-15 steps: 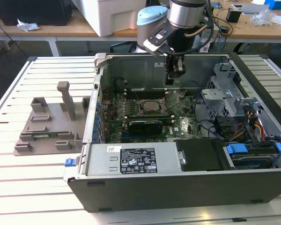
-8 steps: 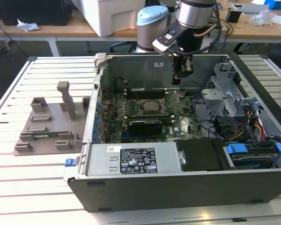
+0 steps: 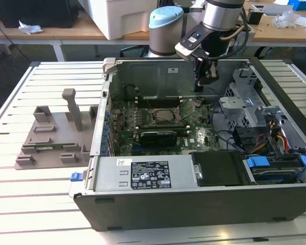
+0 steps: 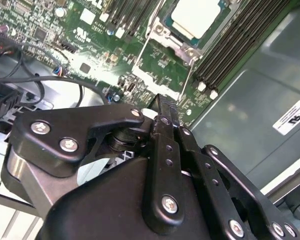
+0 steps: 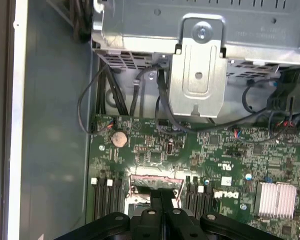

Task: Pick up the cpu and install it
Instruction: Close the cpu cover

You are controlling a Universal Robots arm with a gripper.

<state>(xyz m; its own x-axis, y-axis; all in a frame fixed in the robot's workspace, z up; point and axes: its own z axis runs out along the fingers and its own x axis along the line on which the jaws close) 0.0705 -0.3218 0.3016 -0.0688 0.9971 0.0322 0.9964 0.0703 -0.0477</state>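
White slatted desk [image 3: 51,204] carries an open computer case [image 3: 194,204] lying on its side, with more desks and boxes in the background.

Inside the case a green motherboard [image 3: 127,122] covers the floor. The cpu [image 4: 195,17], pale silver, sits in the socket on that board, framed by the socket's metal bracket. The raised load plate [image 5: 155,176] stands at one edge of the socket, and dark memory slots [image 4: 240,45] run along both sides of it. A long black expansion card [image 3: 158,137] stands across the board just in front of the socket. A silver power supply [image 3: 143,173] with a label fills the near corner, and blue-tabbed drive bays [image 3: 257,163] lie beside it. A metal drive cage [image 3: 242,102] sits at the exterior view's right, and black cables [image 5: 90,100] loop from it down to the board.

The tool [image 3: 201,86] hangs over the board near the case's rear wall, towards the exterior view's right of the socket. Its black fingers [image 5: 157,200] are pressed together with nothing between them, clear of the cpu.

Outside the case, on the exterior view's left, a grey plastic fixture [image 3: 56,138] with upright posts rests on the desk.
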